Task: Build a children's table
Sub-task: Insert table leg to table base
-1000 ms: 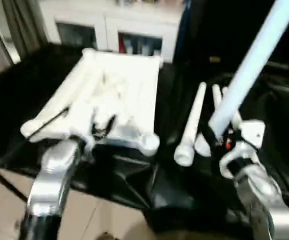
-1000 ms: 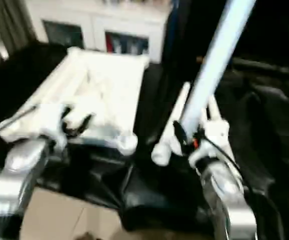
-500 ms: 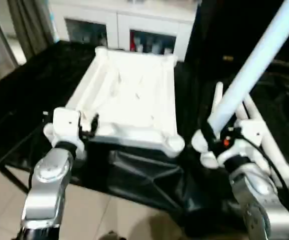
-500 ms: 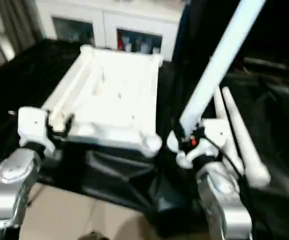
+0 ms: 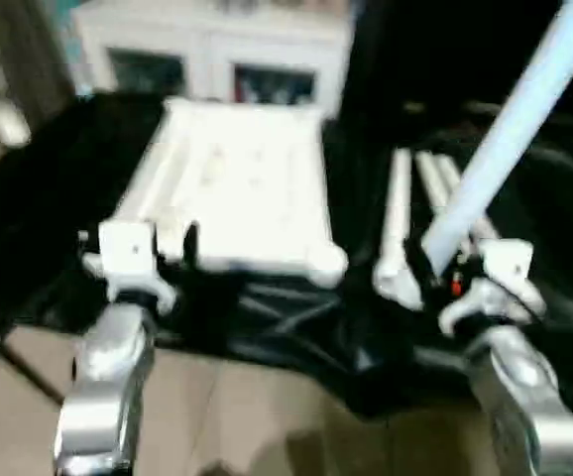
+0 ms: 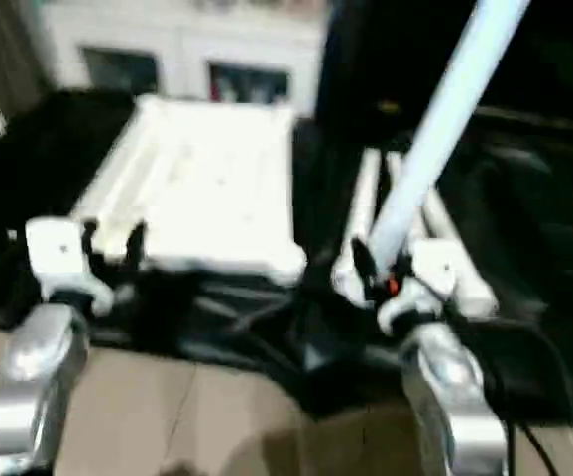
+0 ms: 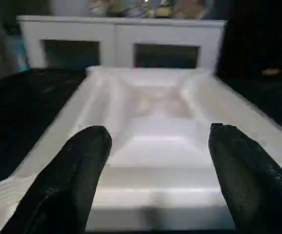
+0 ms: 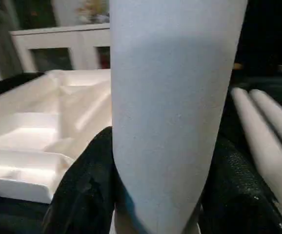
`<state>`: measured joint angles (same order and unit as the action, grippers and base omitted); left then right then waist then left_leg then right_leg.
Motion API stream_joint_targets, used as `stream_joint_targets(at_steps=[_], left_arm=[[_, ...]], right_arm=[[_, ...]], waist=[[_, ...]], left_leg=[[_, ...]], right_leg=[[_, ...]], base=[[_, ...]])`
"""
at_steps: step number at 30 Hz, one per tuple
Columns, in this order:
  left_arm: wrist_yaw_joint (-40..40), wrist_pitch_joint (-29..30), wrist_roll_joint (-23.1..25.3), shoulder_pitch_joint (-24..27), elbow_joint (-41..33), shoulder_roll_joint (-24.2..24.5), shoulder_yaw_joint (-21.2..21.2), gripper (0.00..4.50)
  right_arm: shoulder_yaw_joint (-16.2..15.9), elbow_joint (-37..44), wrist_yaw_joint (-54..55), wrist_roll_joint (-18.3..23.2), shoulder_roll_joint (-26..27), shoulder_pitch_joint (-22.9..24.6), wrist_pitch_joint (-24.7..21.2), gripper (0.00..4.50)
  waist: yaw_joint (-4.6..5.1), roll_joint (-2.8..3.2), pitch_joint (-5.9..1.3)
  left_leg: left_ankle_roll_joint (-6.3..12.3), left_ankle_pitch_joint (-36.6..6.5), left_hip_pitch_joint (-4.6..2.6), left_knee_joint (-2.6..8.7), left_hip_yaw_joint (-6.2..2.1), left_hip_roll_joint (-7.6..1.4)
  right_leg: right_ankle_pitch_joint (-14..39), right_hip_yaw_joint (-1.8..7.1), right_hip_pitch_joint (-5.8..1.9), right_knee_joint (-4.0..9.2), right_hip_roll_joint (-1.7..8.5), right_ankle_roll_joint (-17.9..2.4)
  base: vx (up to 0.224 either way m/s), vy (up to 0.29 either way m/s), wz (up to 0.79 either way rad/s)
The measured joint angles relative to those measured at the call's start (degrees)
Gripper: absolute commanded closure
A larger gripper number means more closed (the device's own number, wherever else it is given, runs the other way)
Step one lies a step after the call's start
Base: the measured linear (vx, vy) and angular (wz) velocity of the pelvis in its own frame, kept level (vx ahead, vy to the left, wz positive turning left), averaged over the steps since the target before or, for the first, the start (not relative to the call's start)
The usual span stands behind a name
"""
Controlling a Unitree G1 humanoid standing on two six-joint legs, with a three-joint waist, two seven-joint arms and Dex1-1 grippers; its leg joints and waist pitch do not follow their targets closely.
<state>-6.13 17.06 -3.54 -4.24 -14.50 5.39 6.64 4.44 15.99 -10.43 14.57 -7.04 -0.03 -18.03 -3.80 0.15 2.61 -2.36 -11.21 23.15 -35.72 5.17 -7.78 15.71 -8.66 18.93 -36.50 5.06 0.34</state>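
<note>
**A:** White plastic tabletop (image 5: 242, 183) is lying underside-up on the black-draped bench (image 5: 39, 218), ribs and raised rim facing the camera, round sockets at the corners. Anyone seeing what the claws are doing?

**B:** Yep. Right claw (image 5: 443, 270) is gripping one leg (image 5: 510, 129) near its thick end, black fingers (image 8: 82, 187) pressing on both sides of the tube, and the leg is sticking up at a slant toward the far right. Left claw (image 5: 163, 243) is hanging spread wide with nothing between its fingers (image 7: 65, 183), just in front of the tabletop's near edge, pointing at it.

**A:** And the other legs?

**B:** They're lying side by side (image 5: 410, 213) on the black cloth, right of the tabletop, just behind the right claw. I can't count them cleanly, it's blurry. White cabinet (image 5: 217, 50) with glass doors is sitting behind the bench.
</note>
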Motion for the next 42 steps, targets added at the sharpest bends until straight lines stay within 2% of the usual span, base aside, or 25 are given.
stream_joint_targets(at_steps=[3,7,11,13,14,15,17,19,20,21,22,23,25,26,27,28,29,30,31,32,33,35,37,39,42], left_arm=[[-1.3,-0.4,-0.3,5.0,-2.5,-0.1,-1.4,0.82],[-2.3,-1.1,0.8,8.2,-2.8,-0.1,-3.7,0.82],[-2.3,-1.2,0.9,7.9,-4.8,0.3,-4.4,0.82],[-2.3,-1.2,0.9,8.0,-5.0,1.1,-4.1,0.82],[-2.3,-1.2,0.9,8.0,-5.0,1.6,-3.6,0.82],[-2.3,-1.2,1.0,8.3,-5.0,1.9,-2.8,0.82],[-2.3,-1.2,1.0,8.1,-5.0,2.7,-1.8,0.82],[-2.3,-1.2,0.9,7.9,-5.1,2.6,-1.9,0.82],[-2.3,-1.2,0.9,7.9,-5.1,2.6,-2.0,0.82],[-2.3,-1.2,0.9,7.8,-5.2,2.6,-2.0,0.82],[-2.3,-1.1,0.9,7.8,-5.1,2.6,-2.1,0.82],[-2.4,-1.1,0.9,7.8,-5.0,1.7,-2.7,0.82],[-2.9,-1.1,0.7,7.8,-5.1,1.7,-4.4,0.82],[-3.3,-1.1,0.5,7.6,-5.1,2.0,-4.5,0.82],[-3.6,-1.1,0.4,7.3,-5.3,2.3,-4.6,0.82],[-3.8,-1.1,0.2,7.0,-5.4,2.2,-4.6,0.82],[-3.8,-1.1,-0.2,7.1,-5.7,2.1,-4.6,0.82],[-4.0,-1.0,-0.3,7.1,-5.9,2.3,-4.5,0.82],[-4.0,-0.9,-0.2,7.5,-5.9,2.4,-4.3,0.82],[-4.0,-0.9,-0.1,8.0,-5.7,2.8,-3.9,0.82],[-4.0,-0.8,0.0,8.4,-5.4,2.8,-4.2,0.82],[-3.9,-0.9,1.6,8.2,-5.4,3.4,-5.0,0.82],[-4.0,-0.9,2.3,8.2,-5.5,3.6,-6.1,0.82],[-4.2,-0.9,2.5,8.2,-5.5,3.5,-7.3,0.82],[-3.9,-0.7,2.0,8.0,-5.4,3.1,-6.7,0.82]], right_arm=[[-0.5,-0.4,0.1,-2.8,-1.4,0.0,1.4,2.62],[-0.5,-0.9,0.2,-4.1,-2.7,0.1,2.8,2.62],[-0.8,-1.0,-0.2,-4.2,-2.6,0.3,3.1,2.62],[-1.8,-1.0,-0.6,-4.2,-2.5,0.3,3.2,2.62],[-2.6,-1.0,-1.1,-4.0,-1.7,0.2,3.3,2.62],[-3.6,-1.1,-1.3,-3.7,-0.7,-0.5,3.2,2.62],[-4.4,-0.9,-1.4,-3.4,-0.4,-0.3,3.3,2.62],[-3.6,-0.9,-1.3,-3.2,-0.7,0.0,3.3,2.62],[-3.1,-0.9,-1.3,-3.0,-0.7,0.1,3.3,2.62],[-2.7,-0.9,-1.3,-2.9,-0.7,0.1,3.3,2.62],[-2.3,-0.9,-1.2,-2.7,-0.8,0.3,3.2,2.62],[-1.4,-0.9,-1.1,-2.3,-1.1,1.0,3.1,2.62],[-0.2,-0.9,-0.8,-1.8,-1.1,1.7,2.9,2.62],[-0.1,-0.6,-0.6,-1.8,-1.0,2.3,2.9,2.62],[-0.1,-0.1,-0.6,-1.8,-1.0,2.7,2.9,2.62],[0.0,0.3,-0.4,-1.7,-0.9,3.1,2.9,2.62],[-0.1,1.3,-0.1,-1.7,-0.7,3.2,2.9,2.62],[-0.1,1.9,0.0,-1.7,-0.2,3.1,3.1,2.62],[-1.2,2.0,-0.1,-1.7,0.4,3.2,3.0,2.62],[-2.2,2.1,-0.1,-1.7,0.4,3.1,3.0,2.62],[-2.3,2.1,-0.1,-1.7,0.4,3.5,3.0,2.62],[-2.2,2.3,0.1,-1.7,0.5,3.8,2.9,2.62],[-2.0,2.3,0.2,-1.7,0.4,4.2,2.6,2.62],[-1.9,2.4,0.5,-1.7,0.5,4.5,2.3,2.62],[-1.9,3.9,0.7,-1.7,0.7,5.0,2.1,2.62]], waist=[[1.17,-0.28,0.20],[1.57,-0.62,0.85],[1.79,0.15,1.00],[1.61,0.11,0.97],[2.07,0.26,1.10],[2.07,-0.26,1.00],[2.03,-0.44,0.76],[2.12,-0.75,0.56],[2.21,-1.94,0.37],[2.20,-3.25,0.32],[1.89,-4.88,0.44],[0.47,-4.24,1.01],[-1.88,-3.82,1.33],[-2.95,-3.70,1.30],[-3.66,-3.44,1.22],[-4.82,-2.74,0.97],[-5.37,-1.35,0.72],[-5.30,-0.20,0.29],[-4.52,-0.59,0.23],[-3.46,-2.15,-0.20],[-2.71,-2.06,-0.32],[-1.01,-3.21,-0.62],[0.41,-3.18,-0.46],[2.24,-2.66,-0.15],[4.40,-2.33,-0.23]], left_leg=[[0.00,0.0,-0.32,0.44,0.15,-0.04],[0.04,-1.2,-2.47,1.44,1.23,-0.57],[1.16,-1.8,-1.63,0.26,0.46,-1.45],[1.27,-1.7,-1.66,0.05,0.31,-1.33],[1.95,-1.8,-2.37,0.25,0.02,-0.62],[2.34,-2.3,-2.80,0.27,-0.05,0.26],[3.15,-3.3,-4.19,0.05,-0.03,1.18],[3.08,-4.3,-5.30,0.04,0.62,1.78],[2.97,-4.9,-6.11,0.15,1.65,2.60],[2.47,-5.5,-6.76,0.08,2.54,3.44],[1.89,-6.3,-8.26,-0.17,4.54,3.58],[2.97,-8.1,-9.34,-2.01,5.73,2.47],[3.70,-9.3,-9.82,-4.93,3.71,3.29],[3.17,-9.4,-9.50,-6.03,2.42,4.35],[2.49,-9.0,-8.84,-6.25,1.47,4.85],[1.71,-8.6,-8.23,-5.56,0.61,4.81],[0.66,-7.7,-7.67,-2.23,-1.17,4.43],[1.22,-7.6,-7.04,-2.04,-2.00,4.20],[1.61,-7.9,-6.63,-2.11,-2.02,4.75],[2.28,-8.1,-6.44,-2.42,-1.99,5.38],[2.64,-8.5,-6.31,-2.78,-2.00,5.63],[2.46,-8.7,-5.89,-2.87,-1.71,6.80],[2.31,-8.6,-6.00,-2.46,-1.70,6.77],[2.08,-8.5,-6.02,-2.25,-2.07,5.77],[1.93,-8.4,-6.03,-1.75,-3.12,4.07]], right_leg=[[-0.6,-0.01,-0.36,0.74,-0.01,-0.1],[-0.6,-0.20,-2.28,2.68,-0.12,0.0],[-0.2,-4.48,-6.21,5.70,0.49,0.7],[0.3,-4.89,-7.84,6.80,0.30,1.5],[1.1,-3.11,-7.61,6.13,-0.26,0.9],[2.9,-0.73,-6.59,3.35,-0.80,-1.1],[3.2,2.98,-1.91,-4.78,-2.19,-0.7],[2.4,3.87,2.25,-5.89,-2.26,0.8],[1.2,4.70,4.19,-3.80,-1.83,0.9],[0.2,5.67,4.40,-0.41,-1.20,0.4],[-3.7,7.55,4.27,-0.60,-1.05,-0.9],[-3.1,10.36,3.12,-0.90,-3.41,-1.4],[-2.9,14.65,1.65,-0.09,-6.20,-1.6],[-2.9,17.49,0.67,0.58,-7.79,-1.6],[-2.8,19.22,-0.07,1.09,-9.12,-1.6],[-2.9,20.98,-0.62,1.64,-10.83,-1.6],[-2.9,21.59,-1.09,1.97,-12.85,-1.5],[-2.5,20.63,-0.89,1.55,-13.13,-1.3],[-1.9,18.01,0.94,-0.36,-11.38,-0.8],[-1.4,13.32,3.09,-3.34,-8.12,-0.6],[-2.0,11.26,4.04,-3.82,-5.96,-0.4],[-4.0,10.76,4.95,-0.31,-2.24,1.6],[-4.1,10.72,4.74,0.04,-2.14,1.6],[-4.1,9.54,4.07,0.94,-2.65,-0.5],[-3.5,5.76,3.98,0.62,-2.74,-6.8]], base=[[0.000,0.000,0.00],[0.000,0.000,0.00],[0.063,0.030,0.31],[0.146,0.060,0.57],[0.228,0.063,0.57],[0.249,0.043,0.34],[0.223,0.032,0.24],[0.177,-0.003,0.09],[0.159,-0.046,0.01],[0.184,-0.114,-0.03],[0.184,-0.114,-0.03],[0.204,-0.148,-0.13],[0.192,-0.094,-0.44],[0.191,-0.052,-0.53],[0.155,-0.021,-0.29],[0.155,-0.021,-0.29],[0.136,0.037,-0.25],[0.159,0.105,-0.12],[0.159,0.105,-0.12],[0.163,0.078,0.17],[0.116,0.077,0.20],[0.071,0.099,0.16],[-0.007,0.026,0.03],[-0.005,-0.033,0.05],[-0.023,-0.100,0.05]])
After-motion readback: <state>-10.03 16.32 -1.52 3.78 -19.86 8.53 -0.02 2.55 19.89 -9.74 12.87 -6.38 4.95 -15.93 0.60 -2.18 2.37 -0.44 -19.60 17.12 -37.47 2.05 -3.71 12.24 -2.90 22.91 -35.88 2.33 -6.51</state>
